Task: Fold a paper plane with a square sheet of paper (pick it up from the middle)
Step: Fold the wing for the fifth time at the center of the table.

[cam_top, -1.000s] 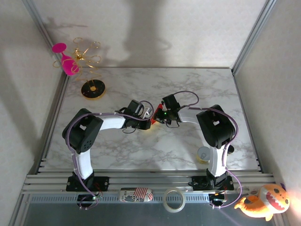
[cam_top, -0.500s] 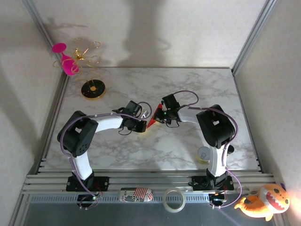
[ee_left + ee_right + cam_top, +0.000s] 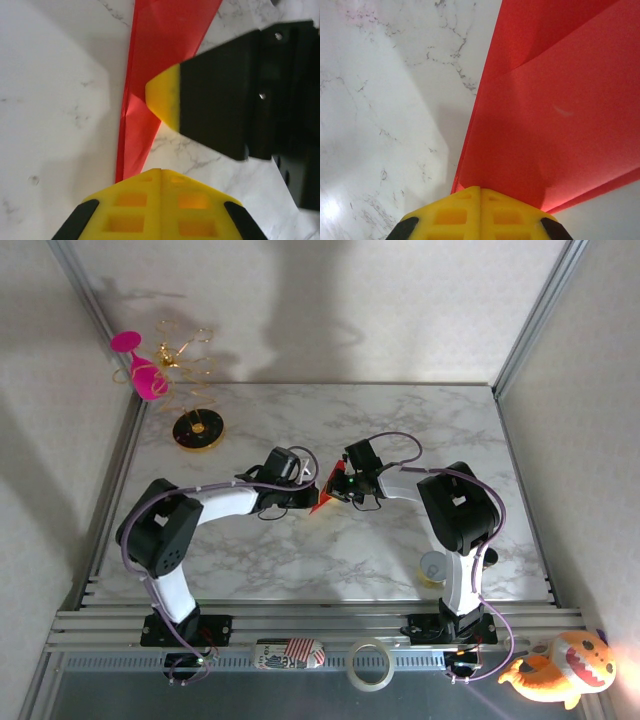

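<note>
**Item:** square sheet of paper, red, part-folded into a narrow wedge, lying between the two grippers.
**Right gripper**: jaws closed, pinching the sheet's edge.
**Left gripper**: jaws closed, tip at the wedge's narrow end.
**Change:** left gripper has risen a little.
**Reading:** probably making a crease; plane unfinished.

Paper is plain bright red, bench is white marble with grey veins. Wine glass is hot pink, its stand gold.
</note>
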